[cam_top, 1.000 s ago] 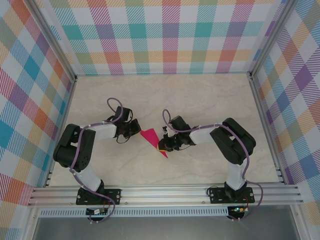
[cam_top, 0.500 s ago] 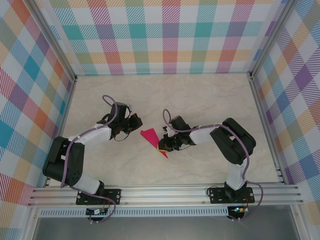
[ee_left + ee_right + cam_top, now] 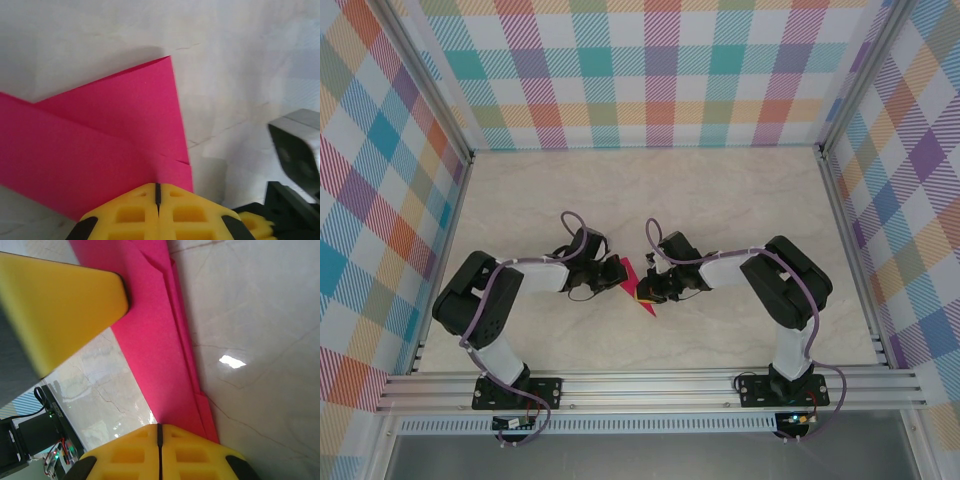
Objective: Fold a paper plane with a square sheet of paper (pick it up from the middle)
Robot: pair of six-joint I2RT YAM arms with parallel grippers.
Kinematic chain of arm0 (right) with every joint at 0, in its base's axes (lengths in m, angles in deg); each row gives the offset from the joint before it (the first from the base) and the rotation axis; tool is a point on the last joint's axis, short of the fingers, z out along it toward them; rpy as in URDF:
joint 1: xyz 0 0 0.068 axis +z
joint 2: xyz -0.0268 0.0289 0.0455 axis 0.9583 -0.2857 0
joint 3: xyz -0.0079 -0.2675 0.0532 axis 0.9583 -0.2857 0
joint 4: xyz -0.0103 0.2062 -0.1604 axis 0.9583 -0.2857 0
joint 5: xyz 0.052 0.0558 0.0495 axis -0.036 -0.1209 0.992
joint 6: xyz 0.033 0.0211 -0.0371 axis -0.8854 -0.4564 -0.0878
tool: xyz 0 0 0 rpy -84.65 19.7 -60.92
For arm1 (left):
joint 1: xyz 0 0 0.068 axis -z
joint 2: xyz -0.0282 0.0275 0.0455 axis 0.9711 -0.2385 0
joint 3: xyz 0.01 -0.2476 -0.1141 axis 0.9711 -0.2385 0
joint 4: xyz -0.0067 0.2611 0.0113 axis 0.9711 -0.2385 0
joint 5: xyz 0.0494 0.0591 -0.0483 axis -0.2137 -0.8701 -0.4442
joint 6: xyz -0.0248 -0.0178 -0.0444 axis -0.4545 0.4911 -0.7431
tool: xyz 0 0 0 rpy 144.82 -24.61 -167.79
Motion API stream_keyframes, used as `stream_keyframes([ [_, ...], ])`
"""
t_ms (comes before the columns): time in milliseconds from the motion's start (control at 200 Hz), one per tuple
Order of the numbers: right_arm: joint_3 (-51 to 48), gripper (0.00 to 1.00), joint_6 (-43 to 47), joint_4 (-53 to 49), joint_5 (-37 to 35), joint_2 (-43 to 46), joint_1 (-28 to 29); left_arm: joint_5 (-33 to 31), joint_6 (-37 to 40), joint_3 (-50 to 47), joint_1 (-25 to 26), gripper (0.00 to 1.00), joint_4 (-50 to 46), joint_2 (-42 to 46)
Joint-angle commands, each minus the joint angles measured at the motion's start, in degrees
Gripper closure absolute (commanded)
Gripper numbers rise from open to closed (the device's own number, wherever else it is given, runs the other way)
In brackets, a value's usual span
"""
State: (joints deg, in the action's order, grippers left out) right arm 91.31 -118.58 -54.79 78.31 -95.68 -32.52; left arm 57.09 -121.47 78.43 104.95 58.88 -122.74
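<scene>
My left gripper (image 3: 157, 192) is clenched on nothing, its tips over the folded pink sheet of paper (image 3: 100, 135), which lies flat on the pale marbled table (image 3: 240, 60) between my arms. My right gripper (image 3: 159, 429) is clenched empty too, at the sheet's opposite side

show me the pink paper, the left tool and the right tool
pink paper (image 3: 110, 135), left wrist view, on the flat folded layer
left tool (image 3: 157, 197), left wrist view, on the seam between its shut yellow fingertips
right tool (image 3: 159, 440), right wrist view, on the seam between its shut yellow fingertips
</scene>
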Motion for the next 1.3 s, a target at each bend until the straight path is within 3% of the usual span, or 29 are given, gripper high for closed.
stream_keyframes([
  [0, -0.99, 0.92, -0.85, -6.03, -1.31, 1.28, 0.17, -2.42, 0.14, -0.85, 0.25, 1.00, 0.27, -1.79],
  [230, 2.73, 0.89, 2.37, -9.71, 0.81, 4.97, 0.34, -4.22, 0.48, -1.64, 0.25, 1.00, -0.22, -3.42],
  [520, 5.89, 0.88, 5.78, -16.42, -1.68, 0.74, 1.12, -4.41, 0.96, -1.32, 0.25, 1.00, -1.00, -3.50],
  [720, 0.91, 0.88, 7.96, -17.89, -2.93, 1.40, 0.63, -7.46, 1.94, -1.35, -0.03, 1.00, -2.92, -3.41],
  [1300, -13.25, 0.87, 4.55, -9.02, 2.29, 7.98, -1.72, -6.96, 4.51, -0.65, -0.98, 1.00, -4.28, -4.72],
])
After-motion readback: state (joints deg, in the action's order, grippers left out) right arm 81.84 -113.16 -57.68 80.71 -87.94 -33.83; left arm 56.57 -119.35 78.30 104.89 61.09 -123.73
